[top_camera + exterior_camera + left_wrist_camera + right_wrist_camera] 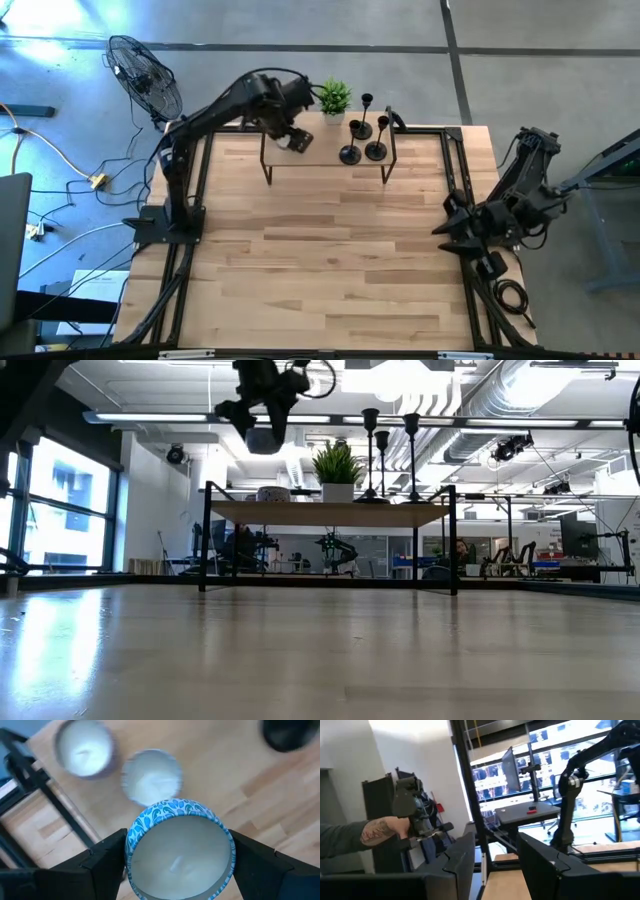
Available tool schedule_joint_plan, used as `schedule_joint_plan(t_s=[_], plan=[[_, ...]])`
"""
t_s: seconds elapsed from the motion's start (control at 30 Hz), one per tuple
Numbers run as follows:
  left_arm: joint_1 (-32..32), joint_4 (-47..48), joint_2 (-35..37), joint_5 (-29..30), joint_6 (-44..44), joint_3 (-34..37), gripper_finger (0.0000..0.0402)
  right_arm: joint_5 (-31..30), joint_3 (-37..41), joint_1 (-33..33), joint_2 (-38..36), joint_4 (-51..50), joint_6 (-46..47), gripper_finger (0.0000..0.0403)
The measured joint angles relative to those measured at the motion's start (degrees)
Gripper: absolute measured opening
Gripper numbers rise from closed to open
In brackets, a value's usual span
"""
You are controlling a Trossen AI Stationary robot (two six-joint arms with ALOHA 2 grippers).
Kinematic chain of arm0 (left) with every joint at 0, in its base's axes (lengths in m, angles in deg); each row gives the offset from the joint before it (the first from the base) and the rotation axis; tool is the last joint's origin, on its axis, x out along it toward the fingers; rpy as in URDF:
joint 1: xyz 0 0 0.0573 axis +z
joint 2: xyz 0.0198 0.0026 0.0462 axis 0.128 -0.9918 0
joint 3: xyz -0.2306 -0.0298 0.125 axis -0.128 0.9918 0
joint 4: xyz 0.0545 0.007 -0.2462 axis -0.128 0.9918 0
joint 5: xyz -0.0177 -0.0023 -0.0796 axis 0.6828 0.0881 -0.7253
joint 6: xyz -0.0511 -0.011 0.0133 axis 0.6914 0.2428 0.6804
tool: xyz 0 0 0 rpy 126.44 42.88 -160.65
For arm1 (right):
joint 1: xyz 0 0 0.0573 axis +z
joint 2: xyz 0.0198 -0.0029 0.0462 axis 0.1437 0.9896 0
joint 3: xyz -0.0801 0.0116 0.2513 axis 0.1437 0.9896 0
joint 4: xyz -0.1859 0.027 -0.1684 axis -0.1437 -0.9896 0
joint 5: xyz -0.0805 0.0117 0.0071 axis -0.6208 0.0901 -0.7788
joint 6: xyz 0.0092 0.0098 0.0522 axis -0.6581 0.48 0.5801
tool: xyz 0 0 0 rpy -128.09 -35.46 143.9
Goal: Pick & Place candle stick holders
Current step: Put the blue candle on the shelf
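Candle stick holders (365,128): black, slim-stemmed, round-based.

Robotics lab in open industrial hall: exposed ceiling ducts (520,400), strip lights, glass partitions, wooden worktable (330,270) in black frame, floor fan (145,75), loose cables, monitors (512,767), other robot arm (575,785) beyond.

wooden table (320,270) bearing a small raised shelf (325,158) on black legs; potted green plant (334,98) on the shelf's far edge. blue-patterned candle tin (179,851) above two pale round candles (151,776). floor fan (145,78) beside the table.
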Motion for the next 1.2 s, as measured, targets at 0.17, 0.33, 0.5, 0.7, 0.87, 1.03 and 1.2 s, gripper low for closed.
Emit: schedule_joint_plan(t_s=[0.17,0.33,0.5,0.7,0.87,1.03,1.2], plan=[[3.6,0.1,0.0,-1.6,-0.1,3.0,0.0290,-2.6,0.0,0.0,-0.8,-1.7,-0.2,0.0139],[4.6,0.1,0.0,-3.2,-0.1,7.5,0.0290,-3.8,0.0,0.0,-0.7,-2.9,-1.5,0.0139],[4.5,0.1,0.0,-3.0,-0.1,11.1,0.0290,-4.9,0.0,0.0,-0.7,-3.4,-2.0,0.0139],[4.4,0.1,0.0,-3.0,0.0,14.1,0.0290,-4.9,0.0,0.0,-0.7,-3.4,-3.1,0.0139],[4.4,0.0,0.0,-2.9,0.0,15.6,0.0290,-4.9,0.0,0.0,-0.7,-3.4,-3.1,0.0139],[4.4,-1.5,0.0,-3.0,-0.1,16.8,0.0290,-4.9,0.0,0.0,-0.7,-3.4,-3.1,0.0139],[4.4,-4.0,0.0,-2.9,-0.9,17.0,0.0290,-4.9,0.0,0.0,-0.7,-3.4,-3.1,0.0139]])
